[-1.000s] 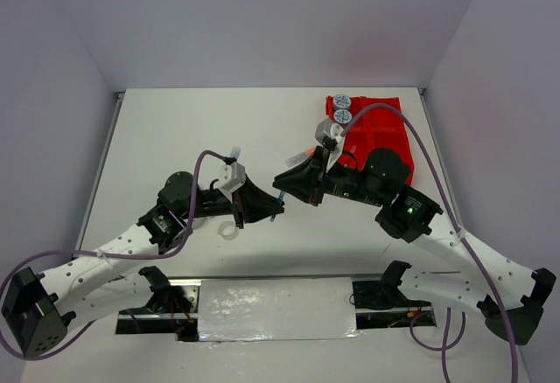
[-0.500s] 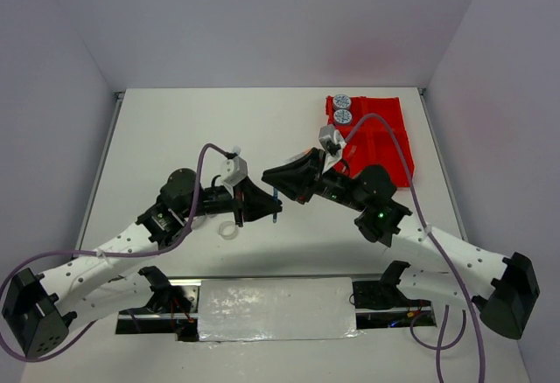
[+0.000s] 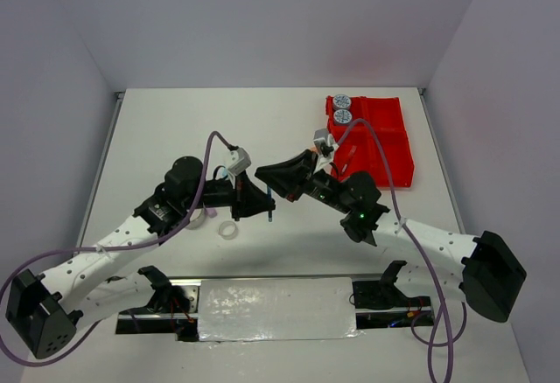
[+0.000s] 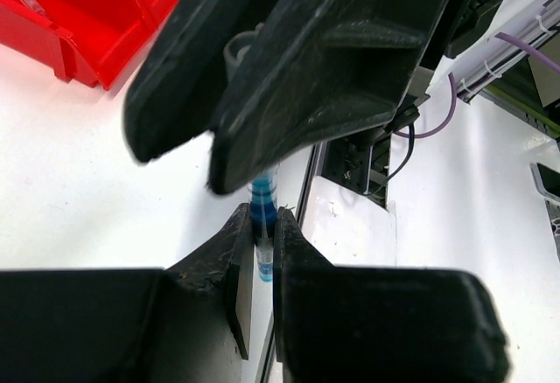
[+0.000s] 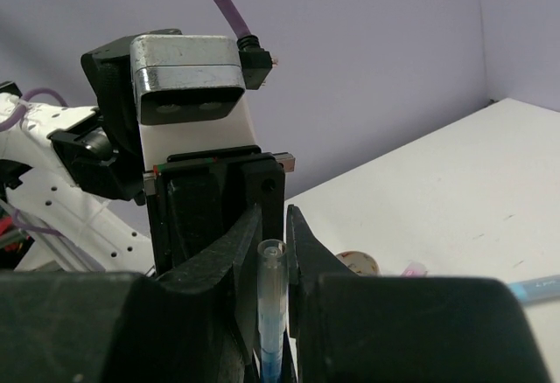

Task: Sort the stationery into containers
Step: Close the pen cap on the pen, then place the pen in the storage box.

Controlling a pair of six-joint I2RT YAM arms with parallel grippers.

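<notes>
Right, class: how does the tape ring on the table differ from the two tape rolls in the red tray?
The ring is pale and plain; the rolls are blue-patterned. The ring lies on the table, unsorted; the rolls sit side by side in the tray's far-left compartment. All are round and lie flat.

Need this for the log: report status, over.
Left gripper jaws shut on blue pen. Right gripper jaws shut on same pen. Red tray off to the right; nothing seen blocking.
</notes>
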